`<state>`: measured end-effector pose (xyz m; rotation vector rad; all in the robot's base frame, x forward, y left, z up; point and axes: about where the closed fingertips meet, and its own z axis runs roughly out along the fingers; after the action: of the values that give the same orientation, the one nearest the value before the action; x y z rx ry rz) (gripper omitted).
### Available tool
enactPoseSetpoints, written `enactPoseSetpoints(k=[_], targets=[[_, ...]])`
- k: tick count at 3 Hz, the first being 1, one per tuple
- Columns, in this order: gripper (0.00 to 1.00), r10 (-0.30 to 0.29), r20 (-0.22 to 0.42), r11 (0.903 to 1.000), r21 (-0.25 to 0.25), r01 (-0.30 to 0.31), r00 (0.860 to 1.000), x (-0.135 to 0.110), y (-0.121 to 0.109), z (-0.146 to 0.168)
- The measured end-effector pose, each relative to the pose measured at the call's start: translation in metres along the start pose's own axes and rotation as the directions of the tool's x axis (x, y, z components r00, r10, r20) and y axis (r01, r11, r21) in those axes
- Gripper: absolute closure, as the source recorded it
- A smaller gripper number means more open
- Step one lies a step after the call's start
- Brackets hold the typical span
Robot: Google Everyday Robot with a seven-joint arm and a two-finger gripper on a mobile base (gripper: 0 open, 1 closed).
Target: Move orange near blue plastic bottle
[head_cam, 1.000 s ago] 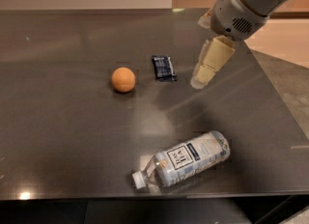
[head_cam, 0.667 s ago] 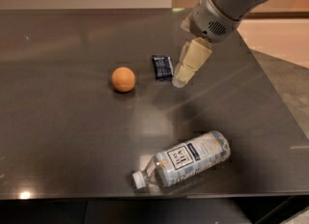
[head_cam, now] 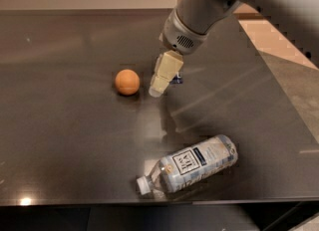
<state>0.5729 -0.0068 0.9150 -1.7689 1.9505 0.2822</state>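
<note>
Orange (head_cam: 127, 81): sits on the dark table (head_cam: 70, 145), left of centre, free of any contact. It is in the same spot as a second ago.

Bottle (head_cam: 192, 165): lies on its side near the front edge, cap pointing front-left. It is well apart from the orange and has not shifted.

Gap to close: the orange is toward the back-left and the bottle toward the front-right, with bare table between them. No part of the move is done yet.

Gripper (head_cam: 156, 90): low over the table, just right of the orange and not touching it. It tilts down and to the left, with its tip toward the fruit.

Gripper opening: fully open.

Change: a second ago the gripper hung right of the packet (head_cam: 176, 79). It has since swept left across it, and the packet now shows only as a dark sliver behind it.

Arm (head_cam: 199, 16): reaches in from the upper right, wrist bent down over the middle of the table.

Meaning for the task: in my judgement this is the approach, nearly finished. A short further reach left and down would bring the gripper around the orange.

Risk: the fruit is round and may roll away if nudged from the side.
</note>
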Motion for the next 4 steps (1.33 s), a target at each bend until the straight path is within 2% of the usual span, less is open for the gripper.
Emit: enactPoseSetpoints(k=[2, 4], targets=[[0.00, -0.030, -0.010, 0.9981, -0.054, 0.029, 1.000, -0.026, 0.003, 0.051], [0.00, -0.051, -0.053, 0.9945, -0.095, 0.045, 0.997, -0.032, -0.005, 0.091]])
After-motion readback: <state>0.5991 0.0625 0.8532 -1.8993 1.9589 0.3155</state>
